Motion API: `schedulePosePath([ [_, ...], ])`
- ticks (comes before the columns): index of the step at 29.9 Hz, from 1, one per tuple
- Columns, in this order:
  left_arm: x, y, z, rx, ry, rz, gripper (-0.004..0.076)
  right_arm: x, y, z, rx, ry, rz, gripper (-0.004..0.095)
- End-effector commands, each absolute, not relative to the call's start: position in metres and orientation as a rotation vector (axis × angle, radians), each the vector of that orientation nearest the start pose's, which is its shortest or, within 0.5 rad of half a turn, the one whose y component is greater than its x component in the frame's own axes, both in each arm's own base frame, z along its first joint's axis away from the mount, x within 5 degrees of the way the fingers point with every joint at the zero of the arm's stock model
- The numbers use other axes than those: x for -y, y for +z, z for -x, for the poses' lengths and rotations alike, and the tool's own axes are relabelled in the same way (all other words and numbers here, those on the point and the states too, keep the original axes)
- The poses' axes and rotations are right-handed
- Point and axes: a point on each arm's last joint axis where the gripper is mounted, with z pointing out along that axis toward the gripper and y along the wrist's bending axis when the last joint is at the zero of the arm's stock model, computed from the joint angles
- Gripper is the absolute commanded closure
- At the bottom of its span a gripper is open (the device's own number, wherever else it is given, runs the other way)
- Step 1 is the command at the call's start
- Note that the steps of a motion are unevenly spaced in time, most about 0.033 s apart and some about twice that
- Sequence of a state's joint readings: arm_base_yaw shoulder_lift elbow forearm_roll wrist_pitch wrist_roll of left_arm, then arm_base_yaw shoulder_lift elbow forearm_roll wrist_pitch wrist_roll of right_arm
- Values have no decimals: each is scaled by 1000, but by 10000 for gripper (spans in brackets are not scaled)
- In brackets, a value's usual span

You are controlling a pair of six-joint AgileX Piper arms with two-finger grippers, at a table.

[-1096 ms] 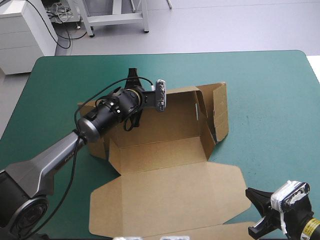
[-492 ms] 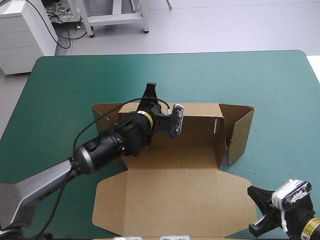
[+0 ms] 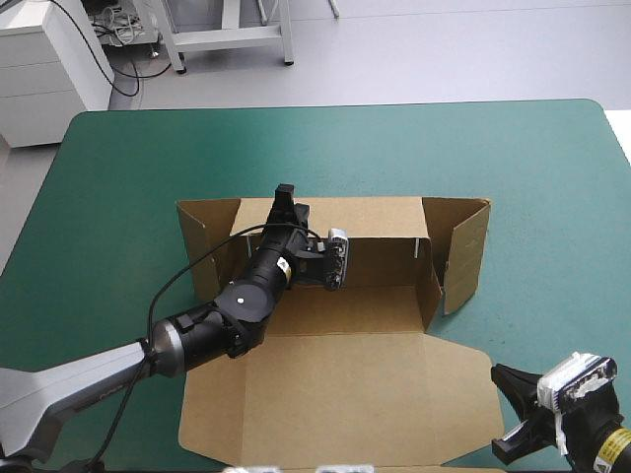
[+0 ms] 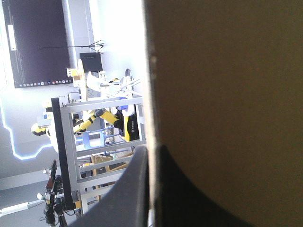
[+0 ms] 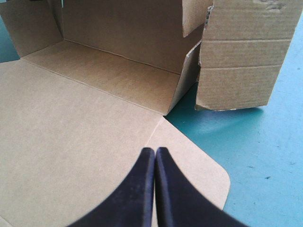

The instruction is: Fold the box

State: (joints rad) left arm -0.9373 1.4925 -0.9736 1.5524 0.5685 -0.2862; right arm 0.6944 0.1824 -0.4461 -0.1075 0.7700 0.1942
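Beyond my teal-green counter (image 3: 513,158) lies pale grey floor (image 3: 444,49), a white cabinet (image 3: 49,79) and, perhaps, a metal frame (image 3: 227,37).

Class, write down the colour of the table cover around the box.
Teal-green, plain; the cover shows best in the high view.

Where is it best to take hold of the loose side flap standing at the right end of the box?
Probably grip the flap at its free top edge, from above, with the right gripper opened astride it. The thin board stands upright with both faces clear, while its lower edge sits on the teal-green cover.
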Motion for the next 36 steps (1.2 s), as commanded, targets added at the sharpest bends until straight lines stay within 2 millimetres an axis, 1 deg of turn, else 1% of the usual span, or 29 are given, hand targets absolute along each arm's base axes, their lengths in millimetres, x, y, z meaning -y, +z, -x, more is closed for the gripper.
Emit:
schedulePosePath([
  [1, 227, 309, -223, -1230, 817, -1514, 731, -22, 296, -37, -1847, 442, 543, 862],
  [2, 229, 309, -221, -1228, 825, -1514, 731, -22, 296, -37, -1845, 444, 553, 820],
  [3, 230, 311, -218, -1225, 818, -1512, 731, -23, 296, -37, -1843, 442, 560, 736],
  [5, 233, 313, -213, -1213, 801, -1513, 731, -23, 296, -37, -1844, 443, 558, 602],
  [7, 235, 316, -206, -1199, 784, -1509, 731, -23, 296, -37, -1842, 444, 558, 437],
  [8, 236, 318, -203, -1193, 781, -1506, 731, -23, 296, -37, -1842, 444, 558, 380],
  [9, 235, 320, -202, -1192, 781, -1500, 731, -23, 296, -37, -1841, 441, 559, 348],
  [15, 231, 327, -200, -1183, 788, -1480, 731, -22, 296, -37, -1843, 439, 549, 344],
  [21, 230, 327, -200, -1187, 795, -1478, 731, -16, 297, -41, -1853, 398, 451, 349],
  [24, 230, 327, -200, -1192, 792, -1478, 731, -13, 304, -42, -1866, 381, 408, 349],
  [26, 230, 327, -200, -1192, 792, -1478, 731, -11, 313, -43, -1875, 373, 382, 349],
  [29, 230, 327, -200, -1194, 791, -1478, 731, -10, 332, -46, -1877, 354, 343, 349],
  [36, 230, 327, -200, -1195, 790, -1478, 731, -11, 386, -59, -1873, 265, 287, 350],
])
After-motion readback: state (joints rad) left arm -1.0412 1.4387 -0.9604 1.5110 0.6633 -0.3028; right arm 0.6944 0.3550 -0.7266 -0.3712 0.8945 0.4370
